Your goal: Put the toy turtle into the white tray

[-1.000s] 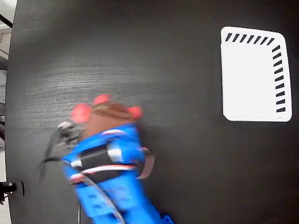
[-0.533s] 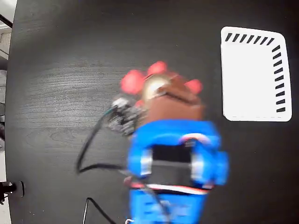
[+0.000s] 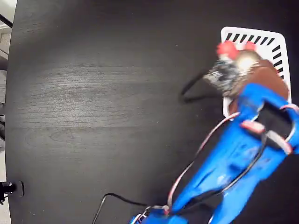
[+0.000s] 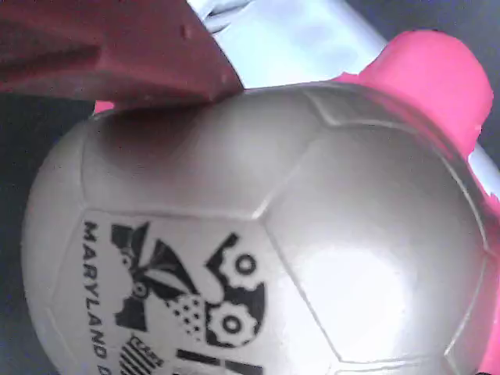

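toy turtle (image 4: pixel 258 234) shell | print "MARYLAND" | dark gear emblem

We count 1 toy turtle (image 3: pixel 243 58), 1 white tray (image 3: pixel 254 38) at the table's (image 3: pixel 93 93) top-right corner, 1 blue arm with 1 gripper (image 3: pixel 250 67), and 1 table. On the turtle we see 2 pinkish-red limbs in the fixed view and 1 printed mark (image 4: pixel 176 301) on the shell in the wrist view.

In the fixed view the white tray (image 3: pixel 254 39) sits at table (image 3: pixel 93 93) upper right w/ the gripper (image 3: pixel 250 70) over it, toy turtle (image 3: pixel 240 58) betw. its fingers above tray's upper-left part, arm (image 3: pixel 233 158) reaching in from bottom edge.
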You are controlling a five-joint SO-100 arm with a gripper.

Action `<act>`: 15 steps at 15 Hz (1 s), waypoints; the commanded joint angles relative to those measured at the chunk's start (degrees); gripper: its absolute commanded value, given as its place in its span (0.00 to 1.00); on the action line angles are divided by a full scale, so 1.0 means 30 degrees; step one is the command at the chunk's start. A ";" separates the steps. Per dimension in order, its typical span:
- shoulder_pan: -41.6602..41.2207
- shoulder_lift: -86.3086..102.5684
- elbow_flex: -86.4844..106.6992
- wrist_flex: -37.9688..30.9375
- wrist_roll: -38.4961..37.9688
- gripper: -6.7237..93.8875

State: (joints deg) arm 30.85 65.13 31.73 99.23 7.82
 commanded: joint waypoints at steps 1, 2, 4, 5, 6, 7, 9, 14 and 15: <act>0.1084 -0.1582 -0.3398 0.0557 -0.0205 0.06; 0.1377 -0.2871 -0.4541 0.0498 -0.0352 0.06; 0.1963 -0.5332 -0.6855 0.0146 -0.0732 0.06; 0.2197 -0.6387 -0.7793 -0.0059 -0.0967 0.06; 0.2373 -0.7324 -0.8613 -0.0059 -0.1260 0.06; 0.2461 -0.8262 -0.9404 -0.0059 -0.1494 0.06; 0.2490 -0.9521 -1.0283 -0.0088 -0.1875 0.06; 0.2520 -1.0635 -1.1221 -0.0146 -0.2168 0.06; 0.2520 -1.0723 -1.1221 -0.0293 -0.2197 0.06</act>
State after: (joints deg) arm 37.97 30.06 2.90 98.26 1.14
